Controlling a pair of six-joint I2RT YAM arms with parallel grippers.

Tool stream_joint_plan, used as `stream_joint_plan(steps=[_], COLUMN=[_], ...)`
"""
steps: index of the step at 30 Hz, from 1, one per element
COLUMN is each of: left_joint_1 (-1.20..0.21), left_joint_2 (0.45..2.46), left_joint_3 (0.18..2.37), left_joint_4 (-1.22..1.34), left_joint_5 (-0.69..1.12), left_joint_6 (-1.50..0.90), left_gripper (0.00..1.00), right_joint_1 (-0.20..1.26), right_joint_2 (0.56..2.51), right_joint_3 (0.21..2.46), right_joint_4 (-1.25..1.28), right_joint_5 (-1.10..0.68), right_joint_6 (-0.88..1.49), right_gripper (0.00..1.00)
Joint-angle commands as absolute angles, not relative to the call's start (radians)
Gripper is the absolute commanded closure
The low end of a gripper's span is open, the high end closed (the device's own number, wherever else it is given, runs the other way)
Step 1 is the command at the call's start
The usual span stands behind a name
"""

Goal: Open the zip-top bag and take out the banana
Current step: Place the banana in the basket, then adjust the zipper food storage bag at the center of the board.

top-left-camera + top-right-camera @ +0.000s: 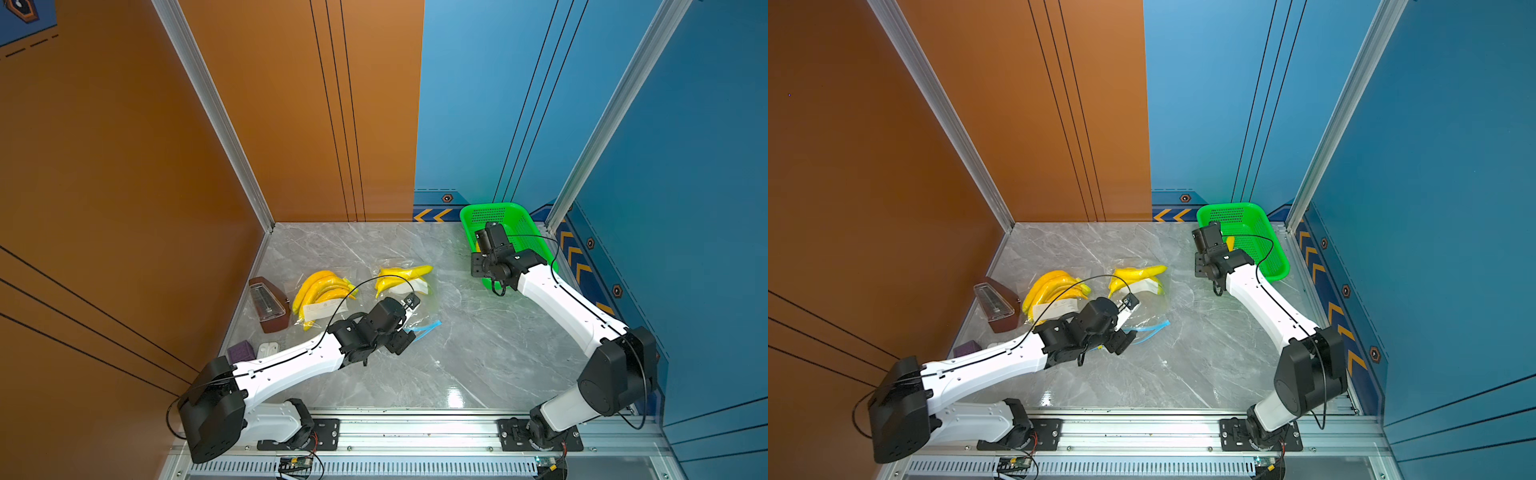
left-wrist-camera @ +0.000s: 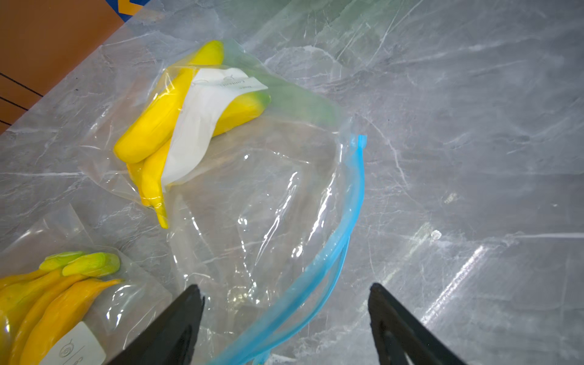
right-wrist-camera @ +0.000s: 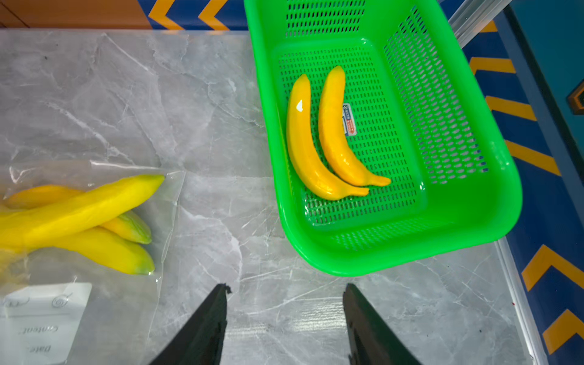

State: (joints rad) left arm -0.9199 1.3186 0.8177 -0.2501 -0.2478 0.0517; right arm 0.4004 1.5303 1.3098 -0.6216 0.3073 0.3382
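Left claw (image 2: 286,290) gapes over the blue zip (image 2: 354,202) of the zip-top bag (image 2: 252,221). Right claw (image 3: 287,287) is spread, empty, beside the green basket (image 3: 458,240) holding two bananas (image 3: 303,142).

Two words legible on a bag label

The white write-on panel (image 3: 41,322) of the clear plastic zip-top bag (image 3: 167,202), toward twelve o'clock from the middle of the grey marble-look table (image 3: 221,110), reads "Content:" and "Date:", inverted. A small blue-and-red sticker (image 3: 347,120) in the green perforated plastic basket (image 3: 442,249), at two o'clock, is illegible. Orange chevron marks (image 3: 158,14) line the blue wall base (image 3: 235,14).
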Motion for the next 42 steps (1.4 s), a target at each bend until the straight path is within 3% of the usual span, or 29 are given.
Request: stream_joint_plan(steps=[1, 5, 9, 11, 16, 19, 20, 24, 29, 35, 42], left_joint_1=[-0.946, -0.934, -0.929, -0.939, -1.001, -1.020, -1.019, -0.982, -0.910, -0.627, -0.396], left_joint_2=[1.408, 1.508, 1.562, 1.588, 1.705, 1.779, 1.794, 1.765, 1.592, 1.487, 1.737], left_joint_3=[0.861, 0.923, 1.001, 1.050, 1.190, 1.286, 1.312, 1.330, 1.232, 1.173, 1.318], left_joint_4=[-0.321, -0.327, -0.325, -0.325, -0.325, -0.325, -0.325, -0.325, -0.324, -0.333, -0.349], left_joint_5=[-0.395, -0.463, -0.437, -0.404, -0.348, -0.304, -0.288, -0.227, -0.135, -0.071, -0.009], left_joint_6=[0.130, 0.115, 0.091, 0.080, 0.039, -0.021, -0.048, -0.142, -0.154, -0.252, -0.298], left_gripper=[0.15, 0.17, 0.49, 0.60, 0.75, 0.79, 0.79, 0.45, 0.23, 0.15, 0.15], right_joint_1=[0.410, 0.414, 0.431, 0.438, 0.441, 0.440, 0.440, 0.436, 0.441, 0.528, 0.669], right_joint_2=[1.426, 1.290, 1.203, 1.183, 1.159, 1.134, 1.126, 1.075, 1.022, 0.984, 0.969], right_joint_3=[1.205, 1.065, 0.951, 0.910, 0.835, 0.815, 0.810, 0.790, 0.752, 0.700, 0.618], right_joint_4=[-0.539, -0.473, -0.443, -0.439, -0.422, -0.418, -0.417, -0.416, -0.402, -0.351, -0.244], right_joint_5=[0.228, 0.176, 0.147, 0.150, 0.170, 0.212, 0.223, 0.254, 0.216, 0.188, 0.183], right_joint_6=[0.402, 0.443, 0.468, 0.480, 0.512, 0.523, 0.525, 0.538, 0.550, 0.595, 0.678], right_gripper=[0.39, 0.38, 0.38, 0.38, 0.38, 0.38, 0.38, 0.37, 0.38, 0.38, 0.39])
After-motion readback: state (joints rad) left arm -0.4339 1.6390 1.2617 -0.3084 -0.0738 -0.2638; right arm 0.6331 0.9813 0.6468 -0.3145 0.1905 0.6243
